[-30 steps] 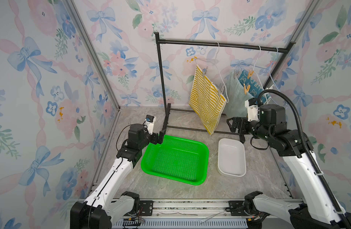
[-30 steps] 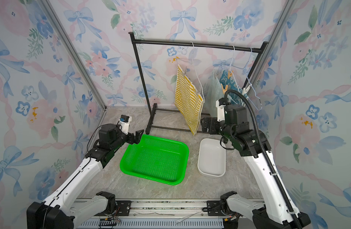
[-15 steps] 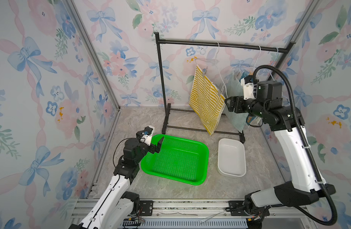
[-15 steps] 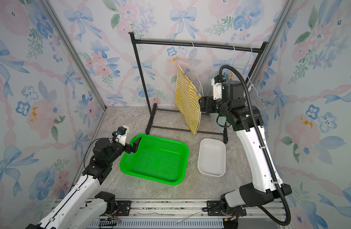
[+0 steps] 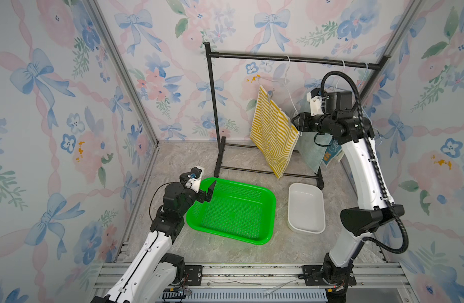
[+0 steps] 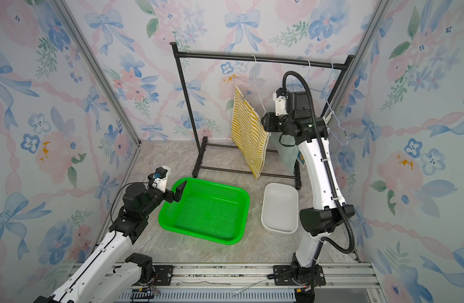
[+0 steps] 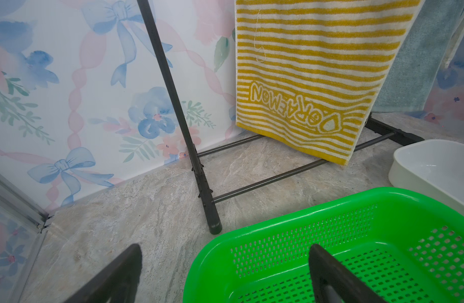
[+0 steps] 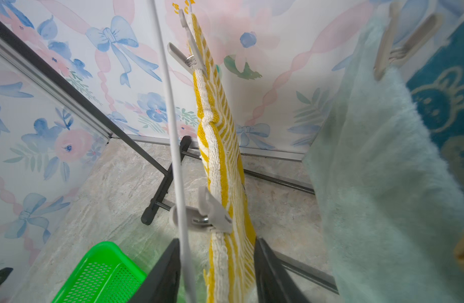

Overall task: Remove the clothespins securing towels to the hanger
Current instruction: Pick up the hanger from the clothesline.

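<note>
The yellow-and-white striped towel (image 5: pixel 273 136) (image 6: pixel 249 136) (image 7: pixel 317 65) (image 8: pixel 220 147) hangs from a white wire hanger (image 8: pixel 170 118) on the black rack (image 5: pixel 212 110). Two grey clothespins pin it: a near one (image 8: pixel 212 210) and a far one (image 8: pixel 189 55). My right gripper (image 8: pixel 217 240) (image 5: pixel 295 121) (image 6: pixel 263 121) is at the towel's near corner, its jaws apart astride the towel edge and hanger wire, just short of the near clothespin. Tan clothespins (image 8: pixel 404 44) hold the pale teal towel (image 8: pixel 383 183). A blue bunny towel (image 8: pixel 446 99) hangs behind it. The left gripper (image 7: pixel 225 248) (image 5: pixel 208 192) is open, empty.
A green perforated basket (image 5: pixel 271 199) (image 7: pixel 278 230) lies on the marble floor, with my left gripper over its corner. A white tub (image 5: pixel 307 210) sits beside it under the towels. The rack's foot bars (image 7: pixel 267 181) cross the floor. Flowered walls enclose three sides.
My right arm rose from above the white tub to the yellow towel's near corner, and its jaws narrowed. The left arm shifted slightly, staying over the basket's corner.
</note>
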